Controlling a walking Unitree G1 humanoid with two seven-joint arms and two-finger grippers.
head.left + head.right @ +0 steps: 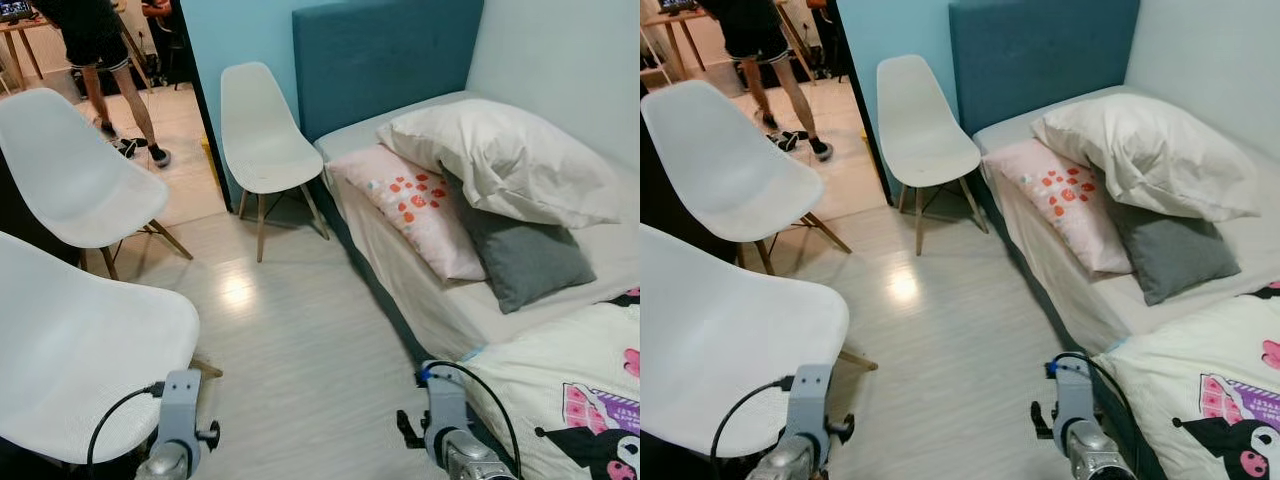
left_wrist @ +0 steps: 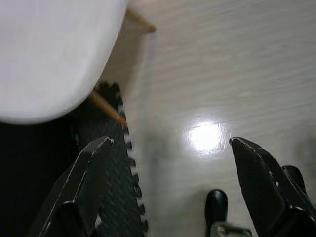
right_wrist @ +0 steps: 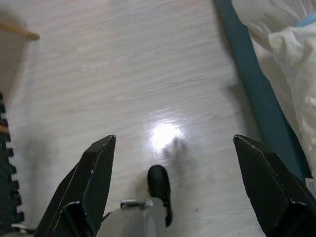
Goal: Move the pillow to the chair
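Left eye view: the white pillow lies upper right on the bed, overlapping a pink pillow and a grey pillow. A white chair stands upper centre. Both the left pincer and the right pincer gape wide above the floor.

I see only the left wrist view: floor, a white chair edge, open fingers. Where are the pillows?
Observer: On the bed, to the robot's right: a white pillow lies over a pink one and a grey one.
Operator: Is the right gripper holding anything?
Observer: No, the right gripper is open over bare floor beside the bed.
Operator: How many chairs?
Observer: Three white ones; the nearest chair is at the robot's left.
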